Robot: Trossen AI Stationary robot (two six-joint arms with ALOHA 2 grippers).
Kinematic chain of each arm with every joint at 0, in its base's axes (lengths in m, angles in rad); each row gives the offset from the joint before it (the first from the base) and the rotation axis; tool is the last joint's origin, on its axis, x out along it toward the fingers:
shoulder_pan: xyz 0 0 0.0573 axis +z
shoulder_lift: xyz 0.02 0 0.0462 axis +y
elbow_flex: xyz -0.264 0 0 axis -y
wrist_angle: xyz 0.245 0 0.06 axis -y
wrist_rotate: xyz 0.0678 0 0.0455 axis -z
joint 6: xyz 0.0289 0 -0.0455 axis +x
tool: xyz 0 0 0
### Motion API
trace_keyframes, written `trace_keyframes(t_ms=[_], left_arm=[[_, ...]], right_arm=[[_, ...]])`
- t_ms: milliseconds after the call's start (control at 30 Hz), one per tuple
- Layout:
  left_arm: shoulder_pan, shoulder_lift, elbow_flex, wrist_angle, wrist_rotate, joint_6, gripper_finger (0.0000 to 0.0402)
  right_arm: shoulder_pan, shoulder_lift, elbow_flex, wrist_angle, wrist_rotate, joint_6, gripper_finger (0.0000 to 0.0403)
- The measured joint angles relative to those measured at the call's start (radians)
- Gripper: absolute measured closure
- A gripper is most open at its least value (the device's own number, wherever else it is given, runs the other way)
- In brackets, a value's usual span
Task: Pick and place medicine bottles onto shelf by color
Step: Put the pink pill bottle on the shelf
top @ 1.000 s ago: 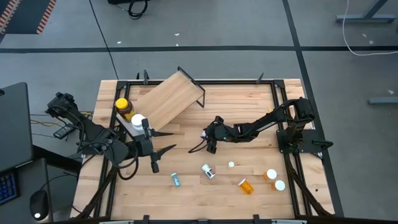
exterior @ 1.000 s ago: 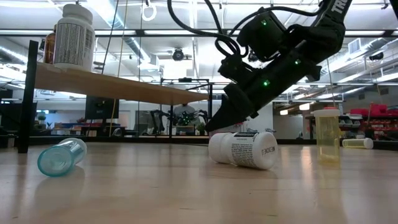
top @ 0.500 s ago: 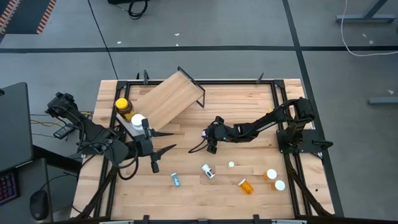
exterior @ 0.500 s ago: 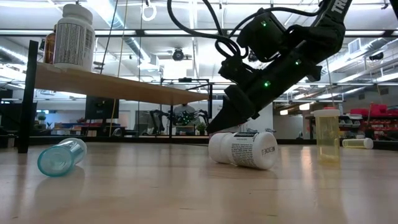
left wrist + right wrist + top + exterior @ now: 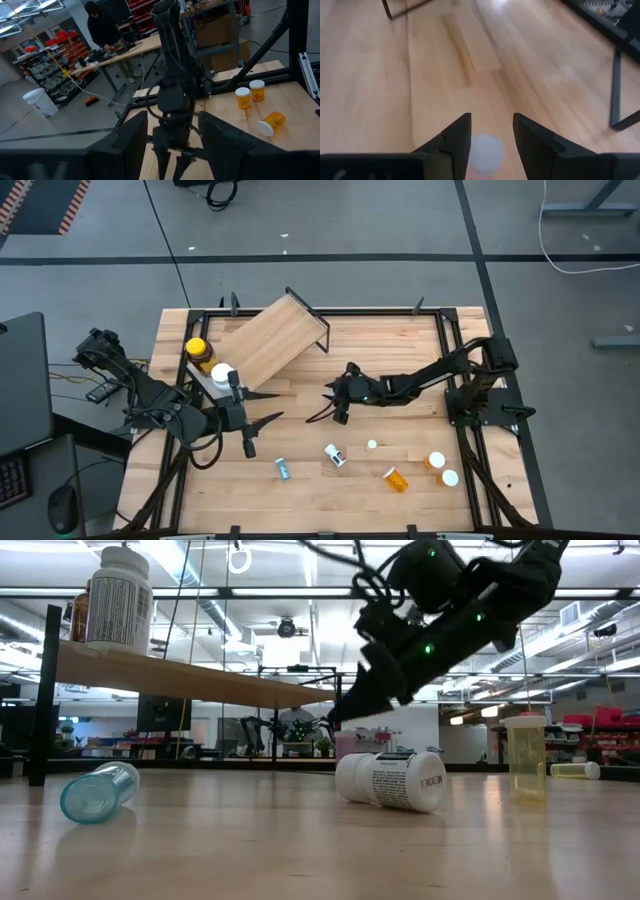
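While the right tool (image 5: 333, 406) hangs above the middle of the wooden bench (image 5: 400, 335), its two dark fingers are spread apart and grip nothing. At six o'clock from it, a small white bottle with a printed label (image 5: 335, 455) lies on its side. The light plywood shelf (image 5: 270, 340) sits at eleven o'clock. The left tool (image 5: 262, 407) waits, open, near nine o'clock.
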Motion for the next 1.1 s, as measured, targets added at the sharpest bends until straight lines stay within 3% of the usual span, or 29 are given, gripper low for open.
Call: trace_keyframes(t_ms=[267, 533, 933, 1100], left_arm=[[0.0, 0.0, 0.0, 0.0, 0.0, 0.0, 0.0219], [0.0, 0.0, 0.0, -0.001, 0.0, -0.001, 0.0216], [0.0, 0.0, 0.0, -0.001, 0.0, -0.002, 0.0217], [0.0, 0.0, 0.0, -0.001, 0.0, -0.002, 0.0217]], right_arm=[[0.001, -0.097, 0.0, -0.106, -0.019, 0.032, 0.0249], [0.001, -0.097, -0.004, -0.155, -0.097, 0.033, 0.0238], [0.001, -0.096, -0.03, -0.132, -0.092, 0.032, 0.0096], [0.001, -0.096, -0.03, -0.13, -0.096, 0.049, 0.0073]])
